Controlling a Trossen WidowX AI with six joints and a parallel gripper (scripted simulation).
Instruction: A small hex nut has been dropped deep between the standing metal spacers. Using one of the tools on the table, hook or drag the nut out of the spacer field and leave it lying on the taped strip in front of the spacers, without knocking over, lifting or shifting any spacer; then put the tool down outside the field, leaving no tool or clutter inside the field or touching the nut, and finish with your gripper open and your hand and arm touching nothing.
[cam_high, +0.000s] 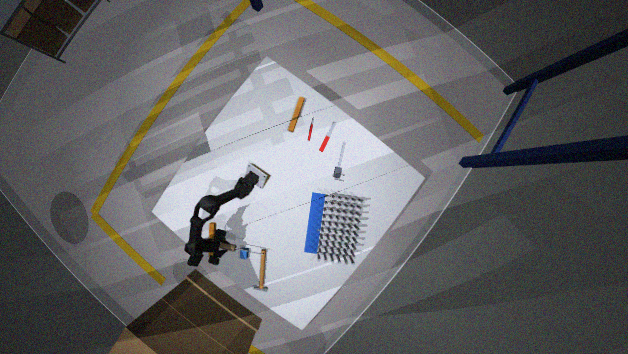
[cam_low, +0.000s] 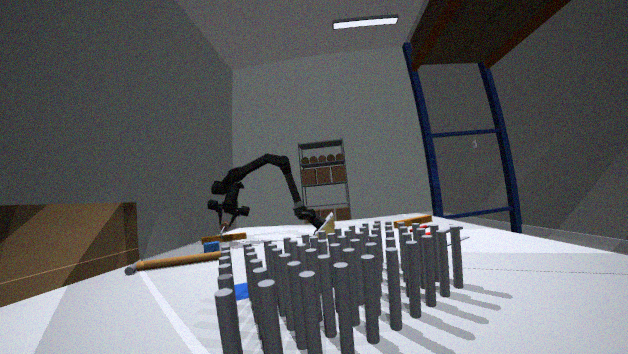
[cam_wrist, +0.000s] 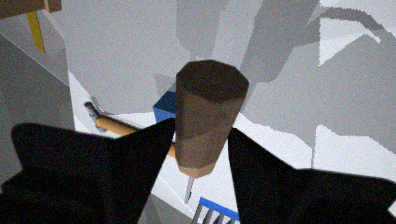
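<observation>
My gripper (cam_high: 224, 245) (cam_low: 225, 223) (cam_wrist: 202, 128) is shut on a brown wooden handle (cam_high: 230, 247) (cam_wrist: 207, 120). A thin metal rod (cam_wrist: 189, 190) runs from the handle's far end. The tool is held up above the table, well away from the spacers. The grey metal spacers (cam_high: 342, 227) (cam_low: 393, 290) (cam_wrist: 209, 217) stand upright in rows. The blue taped strip (cam_high: 314, 222) (cam_low: 241, 291) (cam_wrist: 218, 206) lies along the side of the field facing the arm. The nut cannot be made out in any view.
A hammer (cam_high: 262, 270) (cam_low: 180, 259) and a blue block (cam_high: 244, 253) (cam_low: 211, 247) (cam_wrist: 163, 114) lie near the gripper. An orange bar (cam_high: 212, 228) lies by the arm, another orange bar (cam_high: 296, 115) farther off. Two red-handled tools (cam_high: 310, 131) (cam_high: 324, 144) and a grey tool (cam_high: 338, 172) lie beyond the field.
</observation>
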